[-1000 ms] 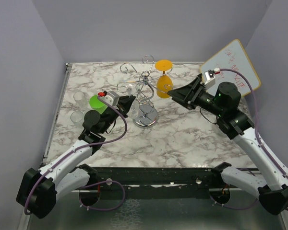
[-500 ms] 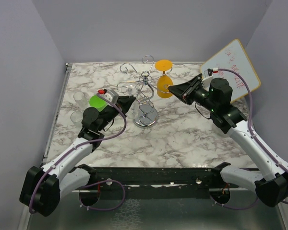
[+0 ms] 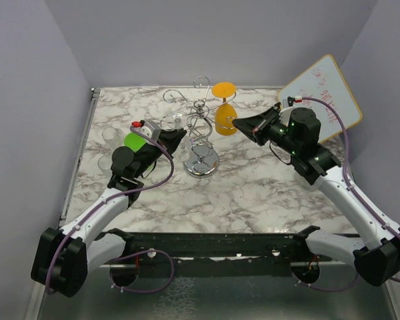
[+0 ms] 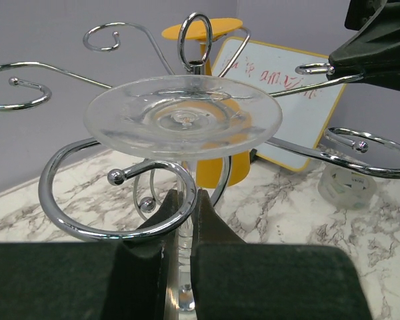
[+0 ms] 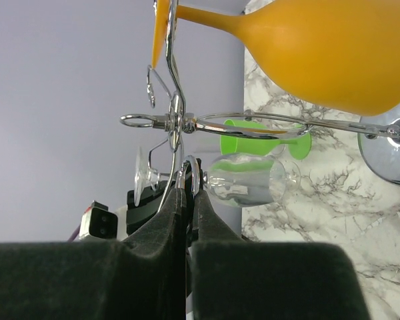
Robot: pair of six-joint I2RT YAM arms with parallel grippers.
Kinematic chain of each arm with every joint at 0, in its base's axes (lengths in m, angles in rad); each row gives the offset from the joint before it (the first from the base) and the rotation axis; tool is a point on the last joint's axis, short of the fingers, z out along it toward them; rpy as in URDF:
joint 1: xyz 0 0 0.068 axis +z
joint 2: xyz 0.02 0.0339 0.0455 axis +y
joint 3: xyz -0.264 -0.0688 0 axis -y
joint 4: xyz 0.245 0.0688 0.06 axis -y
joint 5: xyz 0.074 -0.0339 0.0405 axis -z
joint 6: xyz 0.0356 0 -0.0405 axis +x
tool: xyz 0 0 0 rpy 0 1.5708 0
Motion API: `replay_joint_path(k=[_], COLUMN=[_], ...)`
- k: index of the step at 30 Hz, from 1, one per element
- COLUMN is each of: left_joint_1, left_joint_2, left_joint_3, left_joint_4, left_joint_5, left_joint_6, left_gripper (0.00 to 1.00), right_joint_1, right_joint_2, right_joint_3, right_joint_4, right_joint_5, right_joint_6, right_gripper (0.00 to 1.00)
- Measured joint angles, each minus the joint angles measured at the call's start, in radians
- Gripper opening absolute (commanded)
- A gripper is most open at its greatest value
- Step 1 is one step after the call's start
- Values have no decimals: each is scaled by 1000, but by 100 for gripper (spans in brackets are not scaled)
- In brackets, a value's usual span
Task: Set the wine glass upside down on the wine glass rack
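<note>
The chrome wine glass rack (image 3: 201, 130) stands mid-table on its mirrored disc base. A clear wine glass (image 4: 183, 117) hangs upside down, foot on top, with its stem inside a curled scroll arm (image 4: 107, 223) of the rack. My left gripper (image 4: 185, 197) is shut on that stem just below the foot. In the top view the left gripper (image 3: 180, 139) sits at the rack's left. My right gripper (image 5: 189, 187) is shut on a wire arm of the rack, seen from above at the right gripper (image 3: 237, 123). The clear bowl (image 5: 247, 180) lies just beyond its fingers.
An orange wine glass (image 3: 225, 110) hangs upside down on the rack's far right side. A green glass (image 3: 135, 141) stands behind my left wrist, with two clear glasses (image 3: 109, 136) near the left edge. A whiteboard (image 3: 320, 90) leans at the back right.
The right gripper has shut on one of the rack's wire arms. The rack's top has shifted slightly left. The left gripper still holds the glass stem.
</note>
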Motion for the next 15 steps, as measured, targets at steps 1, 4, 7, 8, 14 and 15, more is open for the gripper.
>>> replay_joint_path(k=[1,4,7,8,14,15], left_joint_1=[3,10,19,23,28,28], left_joint_2=[2,15,41,50,72,71], left_joint_3=[0,0,0,0,0,0], left_joint_4=[7,23,43,48,76,83], left_joint_5=[0,2,-9,-18,-96,-107], left_joint_6=[0,0,0,-1,1,3], left_gripper=[0,0,0,0,0,0], right_joint_1=[0,0,0,-1,-3,-3], right_joint_2=[2,8,12,12,14,14], right_joint_3=[1,7,10,10,10,10], right_joint_4=[0,0,0,-3,-2,-2], right_joint_5=[0,0,0,1,5,6], right_joint_6=[0,0,0,0,3,5], right_gripper=[1,1,1,1,1,1])
